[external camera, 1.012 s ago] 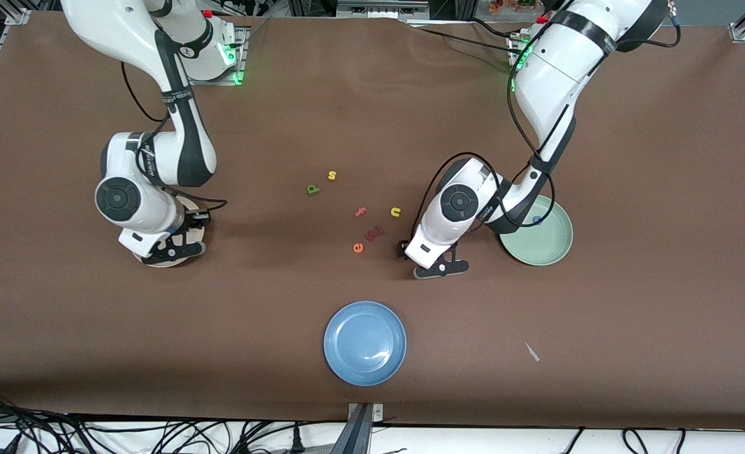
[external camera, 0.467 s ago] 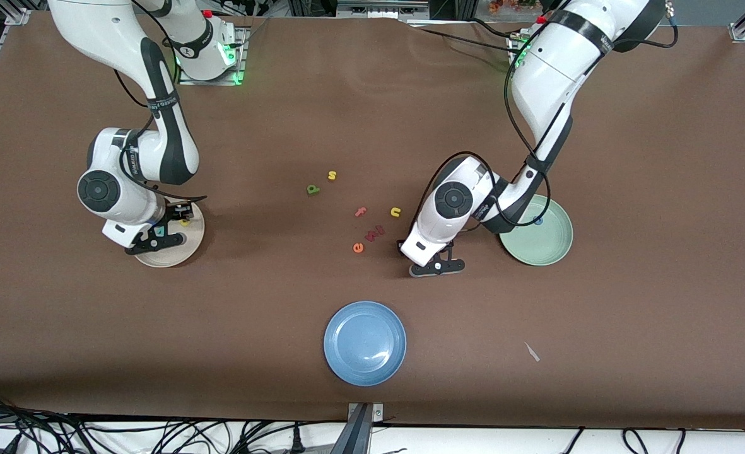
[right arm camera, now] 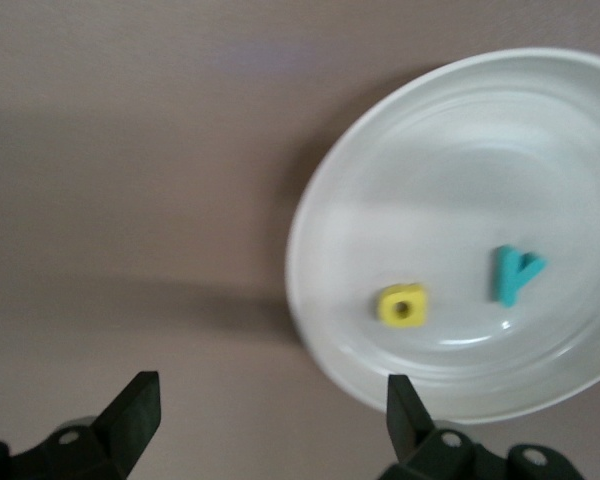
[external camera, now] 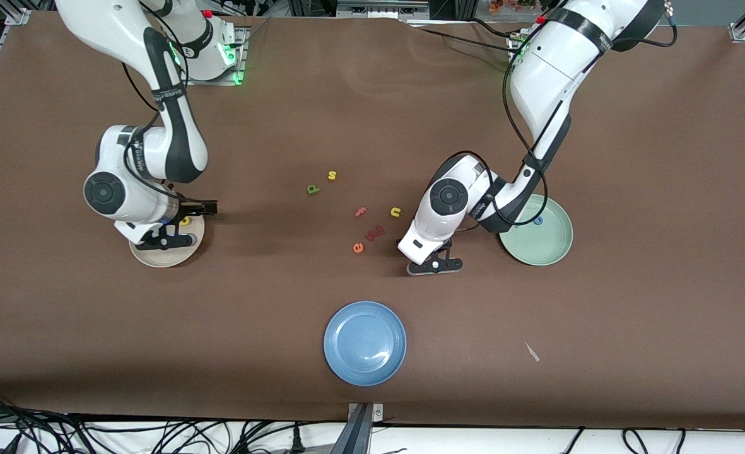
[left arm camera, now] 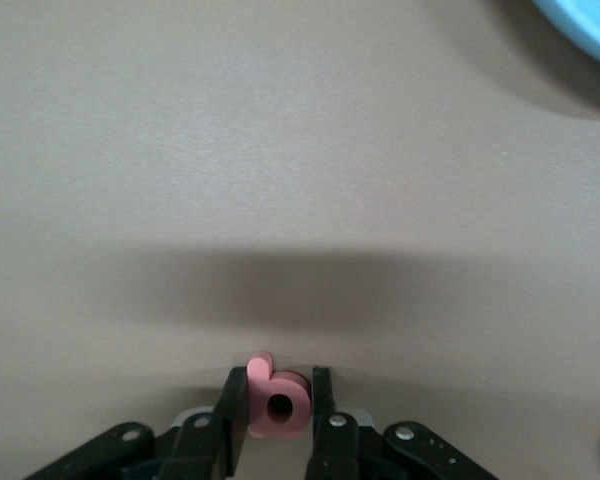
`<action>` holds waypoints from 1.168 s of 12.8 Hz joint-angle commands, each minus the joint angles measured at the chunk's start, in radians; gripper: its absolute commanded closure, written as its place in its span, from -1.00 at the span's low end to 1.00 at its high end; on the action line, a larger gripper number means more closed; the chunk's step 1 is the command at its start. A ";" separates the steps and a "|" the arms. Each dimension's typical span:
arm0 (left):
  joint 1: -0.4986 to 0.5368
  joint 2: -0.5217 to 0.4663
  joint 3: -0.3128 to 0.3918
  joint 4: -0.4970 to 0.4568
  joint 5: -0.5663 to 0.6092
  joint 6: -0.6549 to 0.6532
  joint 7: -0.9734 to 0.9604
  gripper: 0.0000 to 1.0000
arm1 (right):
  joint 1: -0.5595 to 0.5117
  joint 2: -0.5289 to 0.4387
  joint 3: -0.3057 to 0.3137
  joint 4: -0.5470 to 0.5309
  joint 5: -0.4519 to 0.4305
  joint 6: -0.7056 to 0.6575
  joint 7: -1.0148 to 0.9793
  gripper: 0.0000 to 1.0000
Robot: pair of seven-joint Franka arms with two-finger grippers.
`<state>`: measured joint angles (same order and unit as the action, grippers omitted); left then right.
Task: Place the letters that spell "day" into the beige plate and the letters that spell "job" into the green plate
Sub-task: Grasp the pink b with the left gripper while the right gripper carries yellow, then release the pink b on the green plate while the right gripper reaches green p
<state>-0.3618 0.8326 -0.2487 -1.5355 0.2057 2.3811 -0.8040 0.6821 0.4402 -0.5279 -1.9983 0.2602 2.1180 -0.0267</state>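
The left gripper (left arm camera: 280,425) pinches the pinkish-red "b" (left arm camera: 276,398) just above the table (external camera: 631,284); the right gripper (right arm camera: 270,420), spread wide and empty, hangs beside the beige plate (right arm camera: 320,220) holding "a" (right arm camera: 402,305) and "y" (right arm camera: 515,274).

A brown tabletop (external camera: 372,126) fills the scene. Black cables (external camera: 94,435) tangle along a pale strip at six o'clock. Metal framing (external camera: 743,28) stands at two o'clock, a dark post (external camera: 359,429) at six.
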 commanded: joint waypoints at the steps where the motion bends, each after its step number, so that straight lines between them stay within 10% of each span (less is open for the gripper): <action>1: 0.023 -0.055 0.005 0.006 0.034 -0.109 0.055 0.68 | 0.085 -0.020 -0.001 0.000 0.016 -0.023 0.170 -1.00; 9: 0.122 -0.182 0.012 -0.012 0.032 -0.289 0.296 0.68 | 0.158 -0.023 0.177 0.136 0.051 -0.023 0.907 -1.00; 15: 0.322 -0.397 0.009 -0.317 0.017 -0.280 0.712 0.67 | 0.160 -0.005 0.177 0.197 0.047 -0.110 0.884 -1.00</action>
<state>-0.0726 0.5371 -0.2323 -1.7225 0.2173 2.0903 -0.1865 0.8472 0.4227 -0.3497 -1.8383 0.2960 2.0635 0.8668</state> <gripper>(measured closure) 0.736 0.000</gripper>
